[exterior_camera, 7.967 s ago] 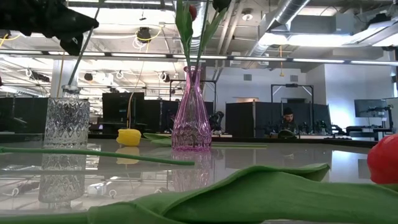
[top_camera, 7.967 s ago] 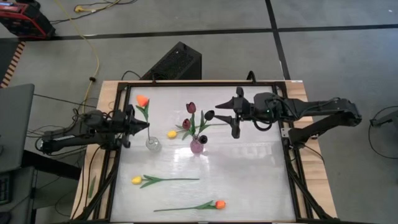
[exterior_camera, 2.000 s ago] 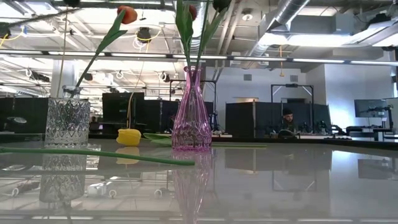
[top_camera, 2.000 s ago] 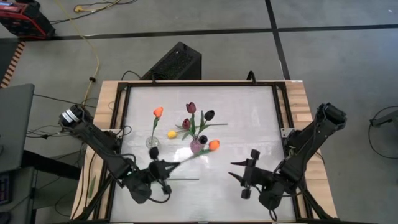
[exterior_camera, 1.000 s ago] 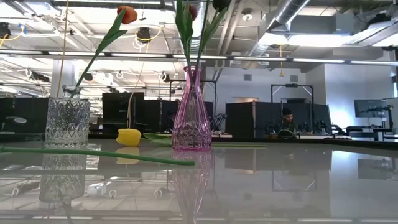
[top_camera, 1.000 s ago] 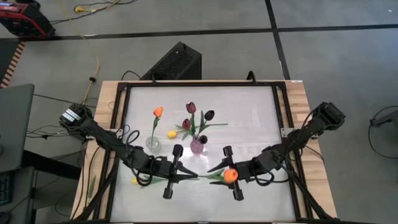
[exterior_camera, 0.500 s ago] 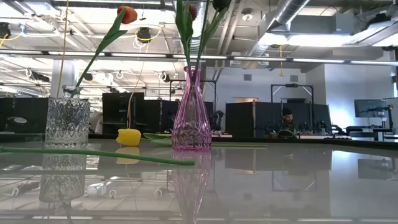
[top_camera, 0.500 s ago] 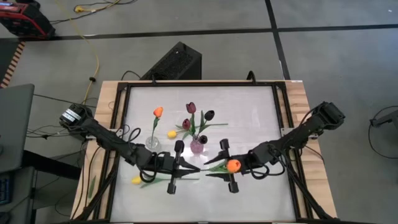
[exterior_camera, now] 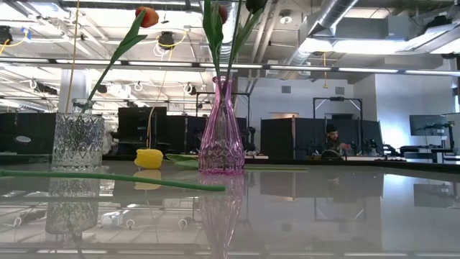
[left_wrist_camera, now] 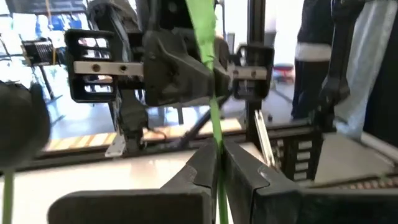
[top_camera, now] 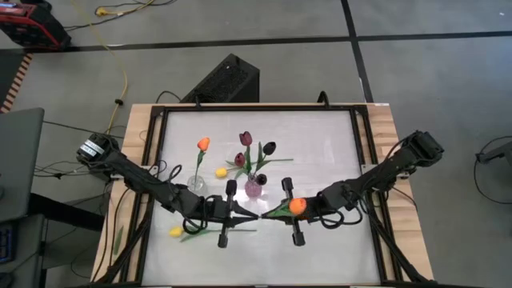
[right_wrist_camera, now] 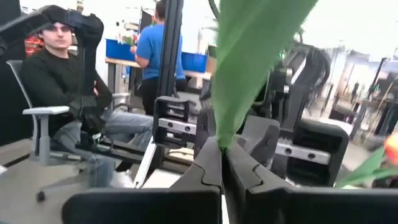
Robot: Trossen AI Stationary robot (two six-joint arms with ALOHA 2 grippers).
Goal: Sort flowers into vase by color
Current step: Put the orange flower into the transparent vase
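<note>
An orange tulip [top_camera: 297, 206] hangs between my two grippers above the table's middle, its head by my right gripper [top_camera: 269, 214] and its stem reaching to my left gripper [top_camera: 250, 216]. Both are shut on it and face each other. A clear glass vase [top_camera: 196, 186] holds one orange tulip [top_camera: 203, 144]. A purple vase [top_camera: 253, 189] holds four dark tulips [top_camera: 246, 138]. One yellow tulip [top_camera: 221, 172] lies behind the vases. Another yellow tulip [top_camera: 175, 232] lies under my left arm. My left gripper pinches the thin green stem [left_wrist_camera: 215, 163] between its two fingers, coming level from the table's left; the stem runs on toward the other gripper. My right gripper pinches a broad green leaf [right_wrist_camera: 225, 138] near the tulip's head, level from the table's right. The tulip is clear of the table.
The two vases stand just behind the grippers, toward the far edge. The lying yellow tulip's stem [exterior_camera: 108, 178] stretches across the table's near left. People show in the room beyond the table [right_wrist_camera: 62, 81].
Both grippers have moved toward the table's near edge, away from the vases, and now hold the orange tulip between them. Its head has gone the other way, now clear of the table.
</note>
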